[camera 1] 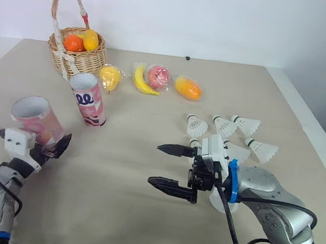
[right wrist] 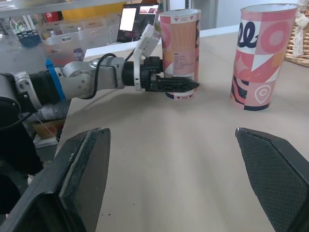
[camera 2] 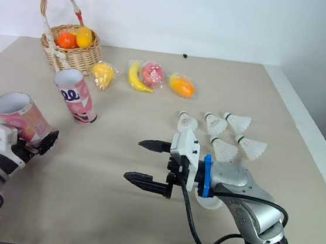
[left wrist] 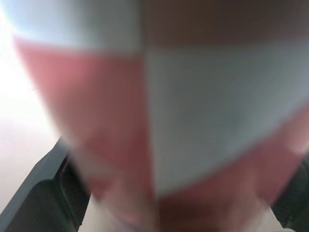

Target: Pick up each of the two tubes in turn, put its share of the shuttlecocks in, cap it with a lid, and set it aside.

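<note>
The first tube [camera 1: 33, 119], patterned pink and white with an open, pale-lined mouth, stood upright at about eight o'clock on the table [camera 1: 111, 210]. It was flanked near its base by the open left gripper [camera 1: 52, 142]. For the filling to go well, it was judged that the mouth should be turned toward three o'clock and kept steady, so that each shuttlecock could be fed in cork first. The right gripper [camera 1: 156, 165] hung near the centre, jaws spread and empty. The shuttlecocks [camera 1: 225, 127] lay loose at two o'clock from it. The second tube [camera 1: 89, 100] stood upright at ten o'clock, just before a fruit basket [camera 1: 84, 60].
</note>
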Controlling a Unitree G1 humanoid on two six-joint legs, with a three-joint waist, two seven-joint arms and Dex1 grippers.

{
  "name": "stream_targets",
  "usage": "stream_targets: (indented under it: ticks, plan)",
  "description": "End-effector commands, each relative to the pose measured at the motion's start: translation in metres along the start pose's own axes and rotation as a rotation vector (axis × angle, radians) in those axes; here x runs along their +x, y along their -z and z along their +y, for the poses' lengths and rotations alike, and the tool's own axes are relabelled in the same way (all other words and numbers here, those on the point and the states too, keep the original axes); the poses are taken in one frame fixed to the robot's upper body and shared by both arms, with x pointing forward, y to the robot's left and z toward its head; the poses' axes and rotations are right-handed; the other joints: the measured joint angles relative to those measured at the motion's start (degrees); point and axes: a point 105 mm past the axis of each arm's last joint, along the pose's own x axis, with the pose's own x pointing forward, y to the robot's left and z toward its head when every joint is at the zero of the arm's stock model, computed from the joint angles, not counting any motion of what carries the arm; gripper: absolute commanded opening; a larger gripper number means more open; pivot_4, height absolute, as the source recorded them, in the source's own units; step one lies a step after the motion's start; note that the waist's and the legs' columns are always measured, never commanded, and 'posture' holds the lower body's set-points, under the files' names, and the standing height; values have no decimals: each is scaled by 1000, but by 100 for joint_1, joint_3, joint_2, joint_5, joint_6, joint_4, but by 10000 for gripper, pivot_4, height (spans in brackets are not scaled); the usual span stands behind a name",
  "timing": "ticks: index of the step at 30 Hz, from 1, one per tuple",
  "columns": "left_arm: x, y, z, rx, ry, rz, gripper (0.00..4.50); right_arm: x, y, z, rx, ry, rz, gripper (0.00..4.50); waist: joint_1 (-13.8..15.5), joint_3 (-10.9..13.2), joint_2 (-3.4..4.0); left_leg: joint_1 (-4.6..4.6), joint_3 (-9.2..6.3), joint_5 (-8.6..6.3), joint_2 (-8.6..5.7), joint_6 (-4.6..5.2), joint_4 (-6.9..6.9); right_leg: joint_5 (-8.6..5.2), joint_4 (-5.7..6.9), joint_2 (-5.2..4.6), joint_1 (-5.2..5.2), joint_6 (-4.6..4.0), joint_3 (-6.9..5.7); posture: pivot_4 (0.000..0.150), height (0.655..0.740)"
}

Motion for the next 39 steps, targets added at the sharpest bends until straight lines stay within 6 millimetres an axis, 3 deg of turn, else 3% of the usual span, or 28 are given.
stream_targets:
  ticks: [1, 9, 12, 22, 28, 33, 39]
  plan:
    - [9, -16, -2, 41, 17, -58, 45000, 0, -11, 7, -41, -17, -24, 44333, 0, 0, 0, 0, 0, 0, 0, 0, 0, 1, 0, 0, 0, 1, 0, 1500, 7298]
    - [8, -16, -1, 30, 13, -60, 45000, 2, -8, 10, -26, -14, -25, 44333, -1, 0, 0, 0, 0, 0, 2, 0, -2, 1, 0, 3, -1, 2, 1, 1500, 7298]
    - [7, -14, -1, 27, 5, -58, 35539, 2, -8, 10, -24, -13, -22, 45000, -1, 0, 0, 0, 1, 0, 2, 0, -1, 2, 0, 2, -1, 4, 2, 1500, 7298]
    - [0, -16, -5, -1, 20, -74, 35539, 1, -6, 9, -22, -17, -14, 45000, -2, 0, 0, 1, 2, 0, 4, 0, -1, 1, 0, 4, -1, 2, 2, 1500, 7298]
    - [-16, -38, -29, -37, 346, -60, 35539, -7, -10, 10, 6, -31, -23, 45000, -8, 0, 0, -2, 2, 0, 8, 0, -2, -8, 0, 7, -5, -14, 2, 1500, 7298]
    - [-29, -42, -56, 17, 743, 104, 35539, -21, -19, 13, 27, -37, -34, 45000, 10, 4, 7, -2, 1, 0, 13, 0, -3, -20, 1, 11, -6, -35, -2, 1500, 7298]
    - [-11, -33, -77, 233, 996, 269, 35539, -39, -14, 13, 17, 27, 56, 45000, 15, 13, 25, -7, 6, 0, 8, 0, -3, -21, -1, 9, -10, -34, 4, 1500, 7298]
